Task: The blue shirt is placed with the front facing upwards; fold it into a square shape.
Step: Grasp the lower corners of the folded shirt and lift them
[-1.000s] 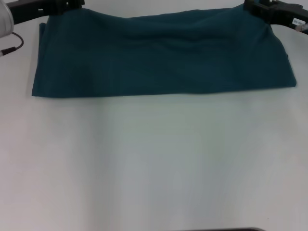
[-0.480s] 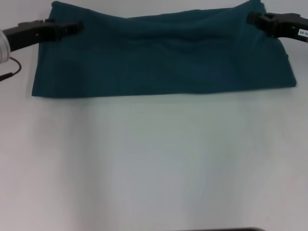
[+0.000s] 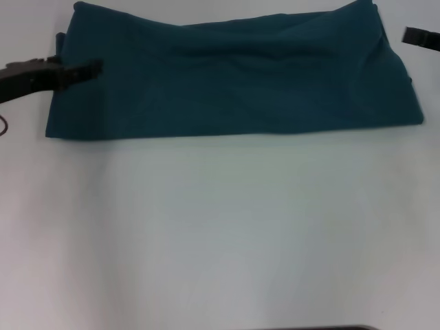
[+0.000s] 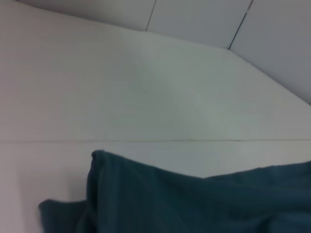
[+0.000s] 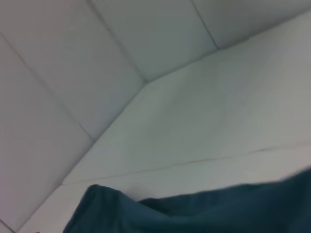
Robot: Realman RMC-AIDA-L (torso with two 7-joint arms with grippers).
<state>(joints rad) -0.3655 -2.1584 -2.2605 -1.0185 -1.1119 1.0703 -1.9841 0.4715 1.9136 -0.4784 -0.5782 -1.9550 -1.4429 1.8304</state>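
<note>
The blue shirt (image 3: 234, 75) lies folded into a long, wide band across the far part of the white table (image 3: 220, 234), no lettering or collar showing on its upper face. Its near edge runs almost straight from my left to my right, its far edge dips a little in the middle and rises to a peak at each far corner, and soft creases cross the cloth. At the left end a thin under layer sticks out past the top layer. My left gripper (image 3: 86, 69) reaches in from the left side, its dark tip over the left end of the shirt near the short edge; I cannot tell whether its fingers are spread or pressed together. My right gripper (image 3: 416, 36) shows only as a dark tip at the right border, off the shirt, just beyond its far right corner, and its fingers are likewise unreadable. In both wrist views the shirt's far corner stands against bare tabletop and the panelled wall (image 5: 97, 73) behind. The whole near half of the table is open white surface.
</note>
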